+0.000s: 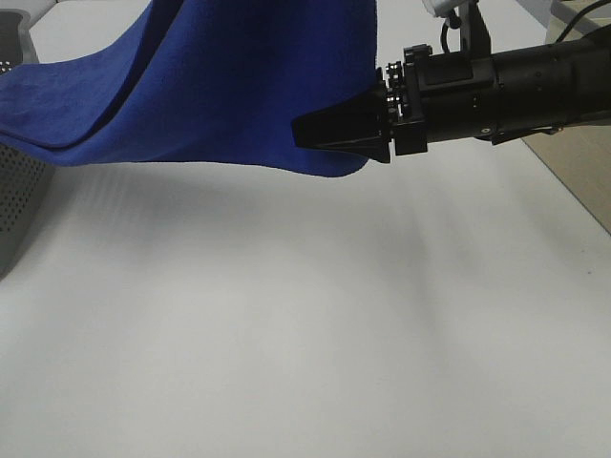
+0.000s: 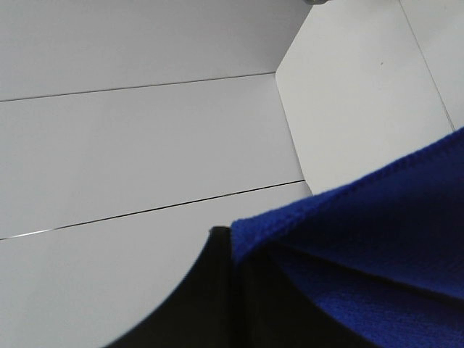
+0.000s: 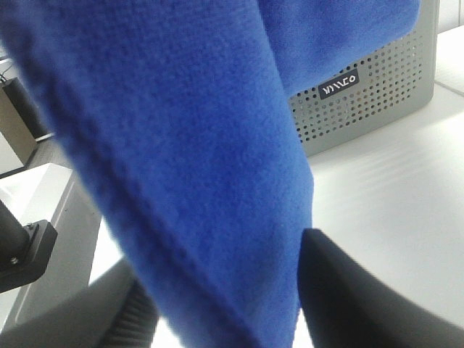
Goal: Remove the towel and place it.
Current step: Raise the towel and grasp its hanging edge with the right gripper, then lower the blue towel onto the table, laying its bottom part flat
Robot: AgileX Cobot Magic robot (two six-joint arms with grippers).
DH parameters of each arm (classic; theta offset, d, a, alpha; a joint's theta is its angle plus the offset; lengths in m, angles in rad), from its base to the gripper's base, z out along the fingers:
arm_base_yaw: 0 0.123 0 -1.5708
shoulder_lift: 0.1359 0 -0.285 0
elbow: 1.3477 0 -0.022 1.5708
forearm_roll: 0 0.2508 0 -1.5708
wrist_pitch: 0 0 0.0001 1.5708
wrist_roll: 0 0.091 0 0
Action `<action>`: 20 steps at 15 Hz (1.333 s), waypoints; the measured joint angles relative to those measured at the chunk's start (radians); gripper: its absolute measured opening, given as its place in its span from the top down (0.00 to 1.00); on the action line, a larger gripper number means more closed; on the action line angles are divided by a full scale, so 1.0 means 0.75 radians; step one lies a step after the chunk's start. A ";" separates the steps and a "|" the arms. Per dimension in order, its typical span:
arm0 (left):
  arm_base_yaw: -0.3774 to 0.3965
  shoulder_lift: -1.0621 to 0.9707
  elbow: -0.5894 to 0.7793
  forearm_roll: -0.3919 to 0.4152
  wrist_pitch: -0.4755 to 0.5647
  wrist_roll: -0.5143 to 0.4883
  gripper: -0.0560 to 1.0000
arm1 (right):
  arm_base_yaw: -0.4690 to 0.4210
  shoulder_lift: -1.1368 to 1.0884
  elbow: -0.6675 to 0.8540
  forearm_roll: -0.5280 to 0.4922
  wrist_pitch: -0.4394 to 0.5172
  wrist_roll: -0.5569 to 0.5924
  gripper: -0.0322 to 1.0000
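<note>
The deep blue towel (image 1: 220, 86) hangs stretched in the air above the white table (image 1: 305, 334). My right gripper (image 1: 300, 134) is shut on its lower right corner, reaching in from the right. In the right wrist view the towel (image 3: 181, 145) runs between the two black fingers (image 3: 348, 297). The towel's upper part rises out of the top of the exterior view, where my left gripper is out of frame. In the left wrist view the left gripper (image 2: 230, 238) pinches a hemmed edge of the towel (image 2: 377, 246). The towel's left end still droops over the grey basket (image 1: 14, 200).
The perforated grey basket (image 3: 370, 94) stands at the table's left edge. A brown surface (image 1: 582, 172) lies beyond the table's right edge. White panels and a wall fill the left wrist view.
</note>
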 joint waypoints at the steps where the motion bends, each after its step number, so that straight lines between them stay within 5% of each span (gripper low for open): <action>1: 0.000 0.000 0.000 0.000 0.000 0.000 0.95 | 0.000 0.000 0.000 -0.007 0.000 0.001 0.44; 4: 0.000 0.000 0.000 0.000 0.000 0.000 0.95 | -0.023 0.000 0.000 -0.029 0.024 0.023 0.56; 8: 0.000 0.000 0.000 0.000 0.001 0.000 0.95 | -0.148 -0.005 0.000 -0.032 0.144 0.083 0.95; 16: 0.000 0.000 0.000 -0.067 0.001 -0.005 0.95 | -0.163 -0.055 0.000 -0.087 0.165 0.391 0.95; 20: 0.000 0.000 0.000 -0.104 -0.003 -0.136 0.95 | -0.163 -0.221 -0.103 -0.421 0.033 0.725 0.95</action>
